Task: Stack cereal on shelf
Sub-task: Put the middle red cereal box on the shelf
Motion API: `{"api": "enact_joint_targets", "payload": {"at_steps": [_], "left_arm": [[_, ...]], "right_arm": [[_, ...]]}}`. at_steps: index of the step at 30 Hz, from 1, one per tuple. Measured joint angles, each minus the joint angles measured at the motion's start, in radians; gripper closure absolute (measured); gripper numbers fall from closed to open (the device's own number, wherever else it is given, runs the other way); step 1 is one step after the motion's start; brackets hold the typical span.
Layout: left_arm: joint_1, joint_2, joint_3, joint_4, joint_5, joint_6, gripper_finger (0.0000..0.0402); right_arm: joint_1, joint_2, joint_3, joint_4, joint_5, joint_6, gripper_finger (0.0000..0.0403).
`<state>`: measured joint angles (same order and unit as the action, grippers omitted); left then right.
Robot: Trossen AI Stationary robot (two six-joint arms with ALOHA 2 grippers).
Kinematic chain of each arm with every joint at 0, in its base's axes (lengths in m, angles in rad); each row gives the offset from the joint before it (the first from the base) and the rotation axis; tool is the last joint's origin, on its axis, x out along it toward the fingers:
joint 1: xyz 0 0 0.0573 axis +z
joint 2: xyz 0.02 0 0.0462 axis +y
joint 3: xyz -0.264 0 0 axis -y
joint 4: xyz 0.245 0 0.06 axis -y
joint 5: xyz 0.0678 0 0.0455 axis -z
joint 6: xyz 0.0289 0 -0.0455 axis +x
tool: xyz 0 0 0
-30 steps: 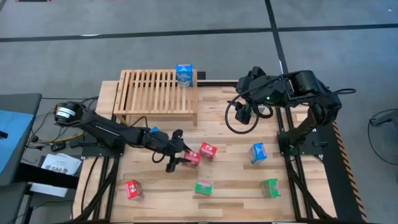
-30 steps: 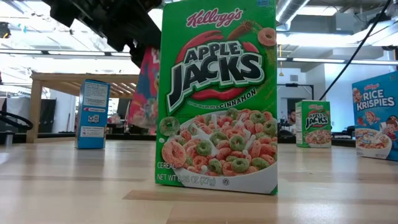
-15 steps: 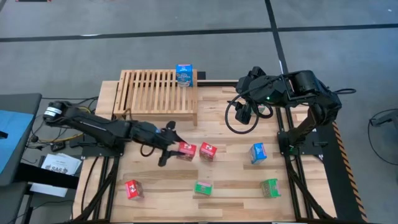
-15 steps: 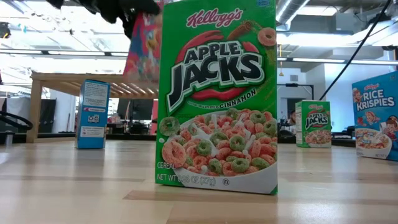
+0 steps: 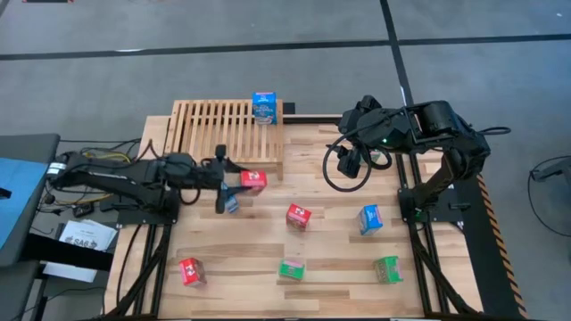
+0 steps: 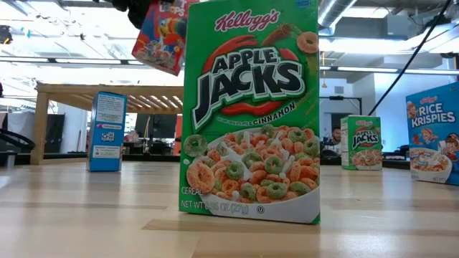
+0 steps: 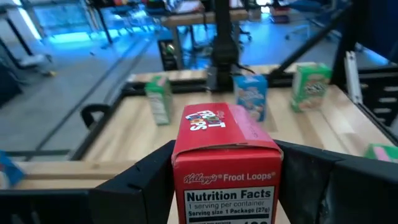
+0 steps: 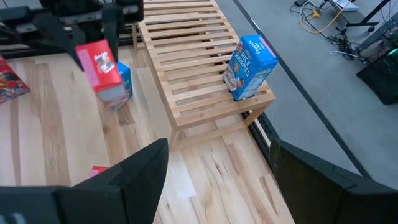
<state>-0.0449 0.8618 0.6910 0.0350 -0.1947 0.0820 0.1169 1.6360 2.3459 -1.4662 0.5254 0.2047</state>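
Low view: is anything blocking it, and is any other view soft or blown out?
Low view: a green box close to the lens hides the middle; ceiling lights glare behind. Left wrist view: the red box in the left gripper is sharp, the far table soft, blue glare beyond. High view: even light.

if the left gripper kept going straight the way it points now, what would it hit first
Probably nothing close. The left gripper, shut on a red box, points across the table toward the right side. In its wrist view, bare tabletop lies ahead, then a blue box far off. Depth and height are unclear.
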Motion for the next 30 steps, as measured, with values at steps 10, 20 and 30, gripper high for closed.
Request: {"api": "enact_joint_targets", "payload": {"at_steps": [10, 20, 30], "left_arm": [[0.167, -0.032, 0.0, -0.005, 0.001, 0.085, 0.0189], [0.442, -0.063, 0.001, -0.003, 0.102, 0.142, 0.0189], [0.769, -0.049, 0.001, 0.057, 0.389, 0.064, 0.0189]], "right_arm": [[0.0, 0.0, 0.0, 0.0, 0.0, 0.0, 0.0097], [0.0, 0.0, 0.0, -0.02, 0.0, 0.0, 0.0097], [0.0, 0.0, 0.0, -0.019, 0.0, -0.002, 0.0097]]}}
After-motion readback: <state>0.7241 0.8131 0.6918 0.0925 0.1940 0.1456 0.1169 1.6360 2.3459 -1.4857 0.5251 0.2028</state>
